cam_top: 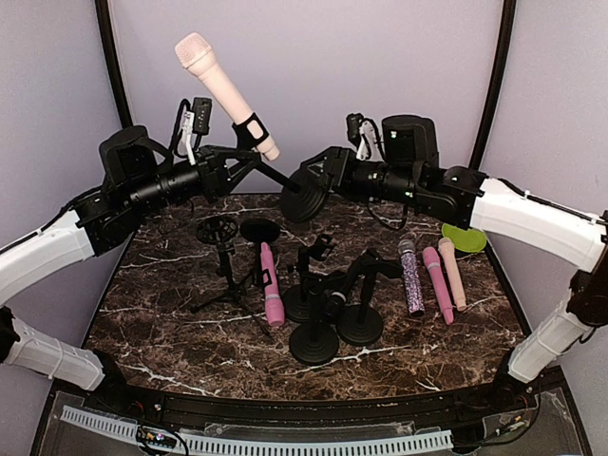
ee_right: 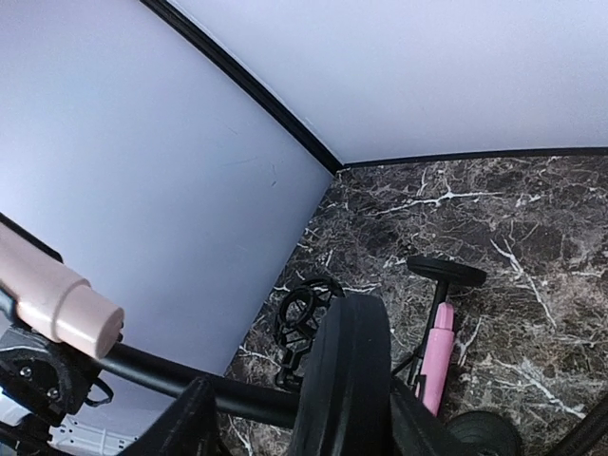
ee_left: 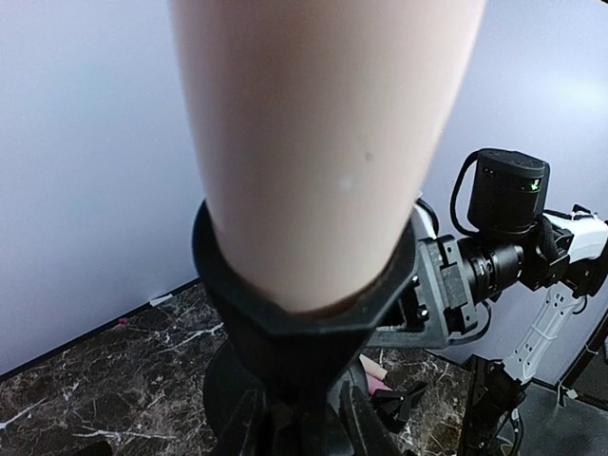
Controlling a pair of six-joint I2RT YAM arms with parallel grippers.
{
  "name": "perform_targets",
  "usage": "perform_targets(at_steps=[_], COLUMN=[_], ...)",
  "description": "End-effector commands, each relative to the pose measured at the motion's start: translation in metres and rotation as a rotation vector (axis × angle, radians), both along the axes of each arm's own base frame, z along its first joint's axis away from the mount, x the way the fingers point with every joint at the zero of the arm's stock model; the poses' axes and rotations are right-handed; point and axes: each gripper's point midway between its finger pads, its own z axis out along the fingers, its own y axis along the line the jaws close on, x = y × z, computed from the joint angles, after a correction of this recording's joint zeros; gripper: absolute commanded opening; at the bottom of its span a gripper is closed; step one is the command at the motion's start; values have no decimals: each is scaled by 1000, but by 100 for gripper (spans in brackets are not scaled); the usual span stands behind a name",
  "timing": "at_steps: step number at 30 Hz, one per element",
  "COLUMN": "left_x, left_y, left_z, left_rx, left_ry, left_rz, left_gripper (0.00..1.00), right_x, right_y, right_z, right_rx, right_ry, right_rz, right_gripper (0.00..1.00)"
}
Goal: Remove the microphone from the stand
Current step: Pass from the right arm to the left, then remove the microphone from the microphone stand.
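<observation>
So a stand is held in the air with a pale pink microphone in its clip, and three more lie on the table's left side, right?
Wrong side: the top view shows the three loose microphones on the right side of the table. The stand is indeed in the air, the pale pink microphone in its clip.

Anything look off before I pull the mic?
Yes: the stand is off the table, lying sideways in the air between the left gripper and right gripper, with its base on edge. The mic is still clipped, pointing up and left.
</observation>
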Motion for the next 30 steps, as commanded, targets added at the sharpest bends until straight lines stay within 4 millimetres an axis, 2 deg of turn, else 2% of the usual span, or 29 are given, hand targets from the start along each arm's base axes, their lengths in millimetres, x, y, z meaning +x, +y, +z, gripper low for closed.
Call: perform_targets(at_steps=[1,3,4,5,6,7,8,10,11,12,13,14,15,19,20,23,28,30], left_x=[-29,-35,-36,-41,-44,-48,-52,-64,-69,-77,-83,-87,-92,-105,-106,-107,-109,-110], left_y=[30,37,38,42,43,46,47,50,47,48,45,45,41,32,30,26,19,16], left_z=[57,52,40,38,26,22,5,-15,-35,-38,-55,-60,-77,-110,-120,-130,-146,-151], left_rx=[-30,3,46,58,109,131,191,243,270,267,277,276,288,302,308,305,303,311], left_ry=[-108,-89,-56,-52,-28,-24,3,28,53,46,64,65,88,133,150,141,147,130], left_rz=[30,35,37,34,27,22,7,-30,-72,-95,-140,-160,-198,-308,-327,-353,-407,-432], left_gripper=[0,0,0,0,0,0,0,0,0,0,0,0,0,0,0,0,0,0], right_x=[-17,-18,-19,-21,-23,-27,-33,-47,-53,-61,-68,-76,-85,-113,-117,-122,-110,-110], right_y=[-29,-39,-43,-46,-49,-49,-48,-43,-40,-35,-30,-25,-19,1,5,21,41,49], right_z=[75,72,73,73,75,76,78,83,86,88,90,91,92,93,90,74,26,18], right_rx=[110,61,43,25,10,-1,-7,-6,2,13,24,39,56,99,93,36,-143,-156], right_ry=[-213,-229,-244,-256,-273,-292,-311,-353,-371,-387,-402,-414,-426,-473,-479,-484,-438,-433], right_rz=[-21,-49,-54,-54,-47,-28,0,86,128,179,229,286,337,489,509,528,444,445], right_gripper=[67,72,73,76,77,79,81,83,85,85,87,87,88,91,91,92,92,91])
